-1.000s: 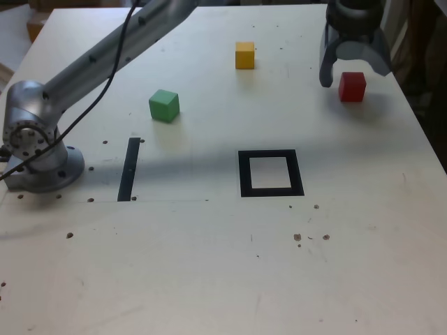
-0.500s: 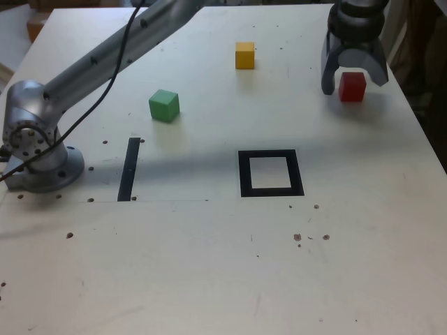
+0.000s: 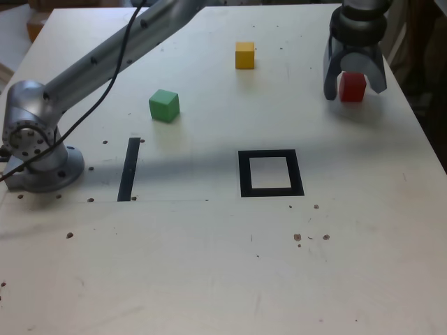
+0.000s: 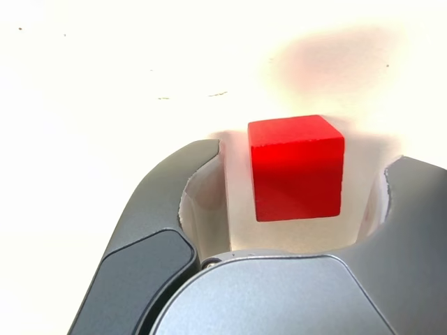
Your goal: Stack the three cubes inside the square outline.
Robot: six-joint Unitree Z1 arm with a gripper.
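Wrist view shows the red cube point(image 4: 296, 167) sitting between the spread jaws of the gripper point(image 4: 300, 181), untouched on either side.

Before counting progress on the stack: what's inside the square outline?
Inside the square outline only the pale bare centre shows; no cube is in it. Nothing covers it, and the open gripper straddles the red cube far off.

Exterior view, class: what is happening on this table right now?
One robot arm has its open claw around the red cube at the far side, on the exterior view's right. The wrist view shows gaps between the cube and both fingers, so it is not gripped yet. The yellow cube and green cube sit apart, untouched. The square outline holds nothing; no stacking has begun.
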